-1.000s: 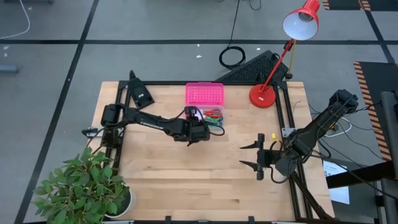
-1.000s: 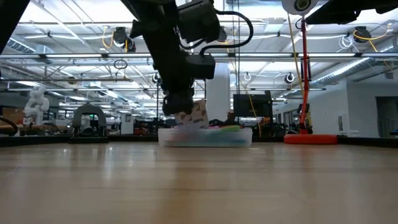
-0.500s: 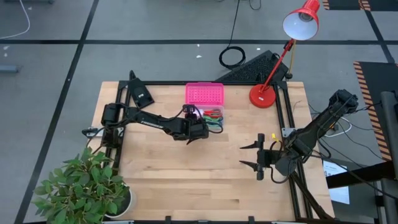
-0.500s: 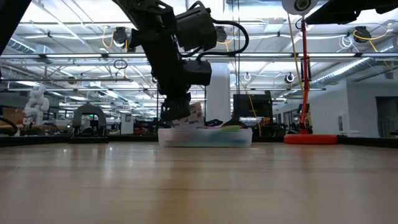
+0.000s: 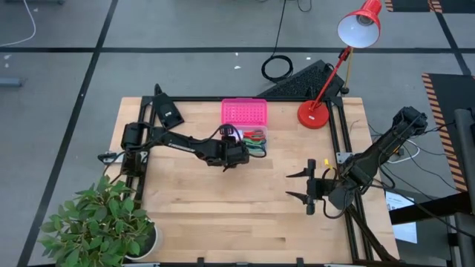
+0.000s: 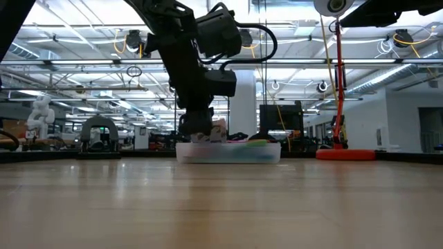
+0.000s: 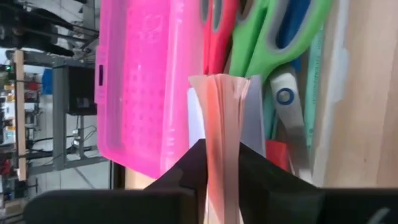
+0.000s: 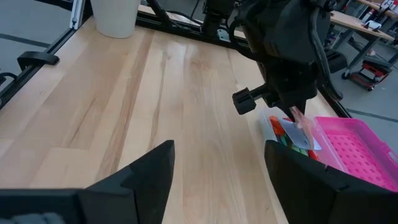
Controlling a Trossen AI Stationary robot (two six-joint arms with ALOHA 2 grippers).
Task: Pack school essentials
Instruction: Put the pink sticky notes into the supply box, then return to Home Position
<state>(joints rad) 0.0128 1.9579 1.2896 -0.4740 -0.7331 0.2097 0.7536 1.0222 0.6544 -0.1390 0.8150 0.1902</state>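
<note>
My left gripper (image 5: 236, 153) is starting to open around a pink notepad (image 7: 221, 124) and stands over the near left part of a clear plastic box (image 6: 228, 151). Inside the box lie scissors with green (image 7: 267, 43), red (image 7: 217, 37) and blue handles. The box's pink lid (image 5: 243, 113) lies flat on the table just beyond it. In the low view the notepad (image 6: 218, 130) sits at the box's rim. My right gripper (image 5: 306, 186) stands open over the table's right part, with nothing between its fingers. My left gripper has the pink notepad between its two fingers, which are at its two flat faces (image 7: 219, 163). The pad shows edge-on, its sheets fanning slightly beyond the fingertips. The fingers point down at the box. Whether the pad's lower end touches the box's contents, I cannot tell.
A red desk lamp (image 5: 315, 113) stands at the table's far right corner. A potted plant (image 5: 104, 222) sits at the near left corner. A dark block (image 5: 169, 113) lies at the far left. Bare wood (image 5: 237, 208) spans the near half.
My left gripper has gone down toward the box and a little toward the table's left edge, its fingers starting to open around the pink notepad. The notepad has dropped with it to the box's rim.
</note>
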